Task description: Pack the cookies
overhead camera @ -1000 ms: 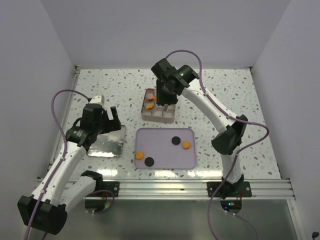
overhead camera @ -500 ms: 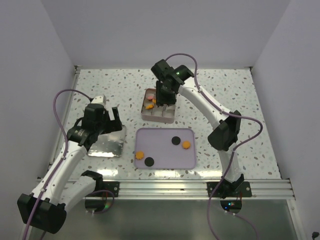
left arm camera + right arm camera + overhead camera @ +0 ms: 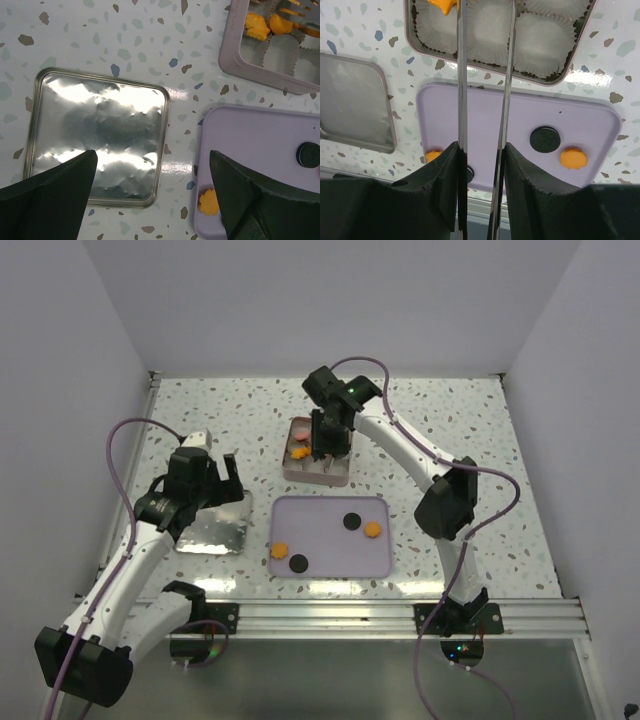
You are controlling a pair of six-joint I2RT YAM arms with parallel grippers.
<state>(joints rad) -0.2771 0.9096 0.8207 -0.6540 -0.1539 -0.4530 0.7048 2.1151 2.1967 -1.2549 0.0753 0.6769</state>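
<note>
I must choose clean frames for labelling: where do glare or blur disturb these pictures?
Left wrist: strong patchy glare on the metal lid, and the left hand's dark fingers look soft. Right wrist: white glints on the table beside the tin. Top external: evenly lit, no blur, soft shadows only.

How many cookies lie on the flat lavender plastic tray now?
4. On the lavender rounded-rectangle tray: black round cookie and orange round cookie toward its right; second orange cookie at its left edge, second black cookie beside it. None appears hidden.
</note>
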